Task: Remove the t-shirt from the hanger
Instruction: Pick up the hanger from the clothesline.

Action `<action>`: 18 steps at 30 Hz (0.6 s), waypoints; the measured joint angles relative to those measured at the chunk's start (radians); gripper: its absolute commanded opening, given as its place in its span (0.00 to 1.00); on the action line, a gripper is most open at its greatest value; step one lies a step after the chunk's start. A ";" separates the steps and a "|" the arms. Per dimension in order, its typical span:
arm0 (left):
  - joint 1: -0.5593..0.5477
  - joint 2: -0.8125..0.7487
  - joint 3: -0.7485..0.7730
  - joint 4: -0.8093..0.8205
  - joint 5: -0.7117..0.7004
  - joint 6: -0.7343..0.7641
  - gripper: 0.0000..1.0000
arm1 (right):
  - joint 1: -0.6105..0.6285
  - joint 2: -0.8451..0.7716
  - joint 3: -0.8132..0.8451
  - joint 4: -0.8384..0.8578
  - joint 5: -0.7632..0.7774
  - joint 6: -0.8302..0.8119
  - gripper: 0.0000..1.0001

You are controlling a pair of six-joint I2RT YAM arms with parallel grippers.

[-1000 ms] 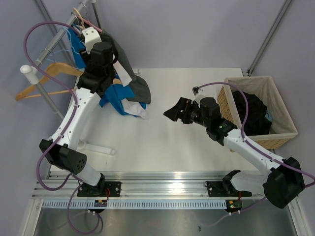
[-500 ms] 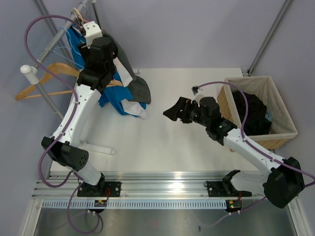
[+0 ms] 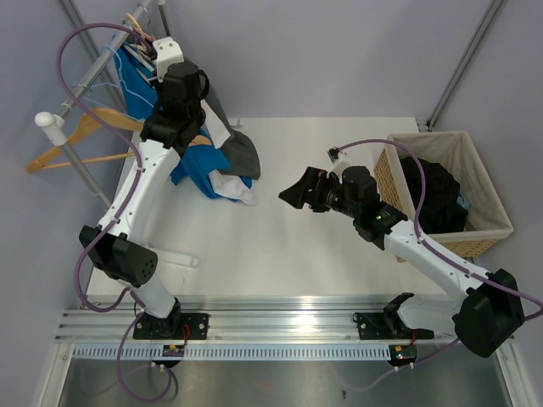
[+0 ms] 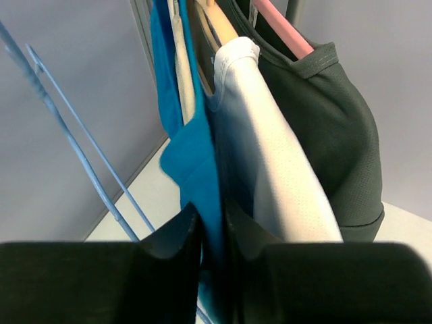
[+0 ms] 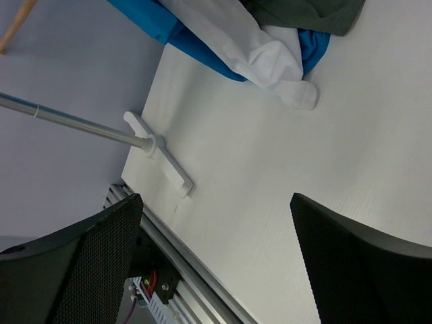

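Note:
Several garments hang on the rack at the back left. A blue t-shirt [image 4: 192, 155] hangs from a wooden hanger [image 4: 219, 23], beside a white shirt [image 4: 270, 169] and a dark grey shirt [image 4: 337, 135] on a pink hanger [image 4: 280, 30]. My left gripper [image 4: 212, 216] is shut on a fold of the blue t-shirt below the shoulder; from above it [image 3: 174, 127] sits over the clothes. The blue t-shirt's hem [image 3: 199, 174] rests on the table. My right gripper [image 3: 293, 193] hovers open over mid-table, holding nothing.
A wicker basket [image 3: 484, 195] with dark clothes stands at the right. An empty wooden hanger [image 3: 76, 136] hangs on the rack's pole [image 3: 81, 165]. The rack's white foot [image 5: 162, 158] lies on the table near the front rail. Thin blue wire hangers [image 4: 81, 162] hang left of the shirts.
My left gripper has moved slightly sideways and its fingers have closed onto the blue t-shirt. The right arm has barely moved.

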 measured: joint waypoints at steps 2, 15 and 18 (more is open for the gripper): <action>0.000 0.000 0.002 -0.002 -0.009 0.001 0.00 | 0.002 0.000 0.000 0.000 0.000 0.000 0.97; 0.006 -0.081 0.038 -0.033 0.042 0.005 0.00 | 0.009 0.016 0.003 -0.006 0.000 -0.008 0.97; 0.005 -0.114 0.049 -0.034 0.053 0.006 0.00 | 0.009 0.016 0.004 -0.006 0.000 -0.008 0.97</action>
